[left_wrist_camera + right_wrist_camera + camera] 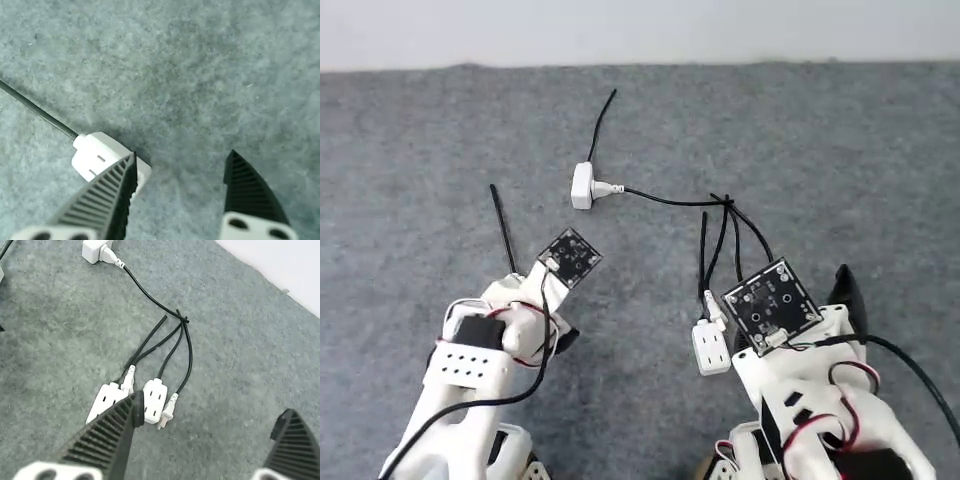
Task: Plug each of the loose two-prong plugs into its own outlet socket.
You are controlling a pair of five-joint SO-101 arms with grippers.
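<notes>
Two loose plugs lay by the R arm. One loose plug [167, 413], small & white w/ a black cable, lay right against the mid socket [154, 399]. The other loose plug [129, 375] lay btwn that socket & the side socket [106, 399]. Both were flat on the cover & not in a slot, as far as could be seen. The seated plug [111, 253] sat pushed into the far socket [92, 249], well apart from the rest. The plugs' cables met at a knot [182, 319].

The right jaws stood wide open high above the table, gripping nothing. The left jaws were also wide open & gripping nothing. One of their fingers partly covered a lone socket [97, 156], white w/ two slots showing & a black cable.

The high view placed the whole layout. The left arm [470, 360] & right arm [820, 400] sat side by side. The far socket [582, 186] lay beyond & btwn them, w/ the seated plug [608, 188] in it & the knot [725, 205] off to its side. The sockets by the R arm read from above as one white block [710, 347].

The desk [840, 140] had a grey felt-like cover, w/ a white wall [620, 30] behind.
</notes>
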